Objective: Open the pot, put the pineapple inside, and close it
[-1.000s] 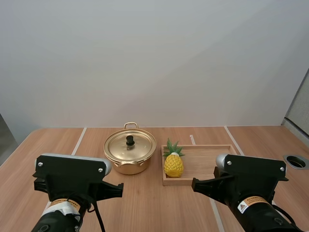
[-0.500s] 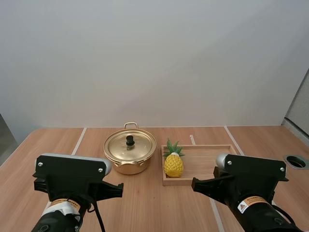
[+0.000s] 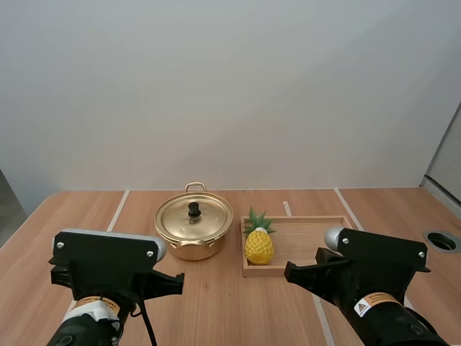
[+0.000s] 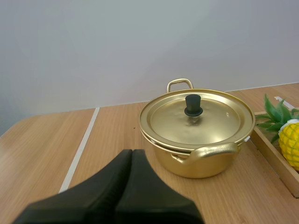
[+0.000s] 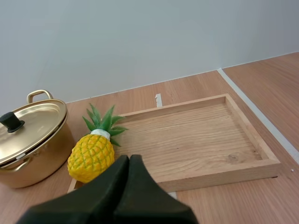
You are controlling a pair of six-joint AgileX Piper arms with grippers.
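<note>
High view: lid [image 3: 194, 216] sits on pot [image 3: 189, 249], pineapple [image 3: 258, 245] rests in wooden tray [image 3: 310, 241], left gripper [image 4: 131, 152] and right gripper [image 5: 129, 158] both have fingers together, empty; all steps not yet done.

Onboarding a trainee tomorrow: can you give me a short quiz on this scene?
1. True or false: the round gold metal lid with a black knob sits on the gold metal pot.
2. The yellow toy pineapple is: A) inside the pot, B) in the shallow wooden tray, C) on the lid.
3. Fill in: the left claw and the right claw are both ____.
Key: 1 true; 2 B; 3 shut.
</note>
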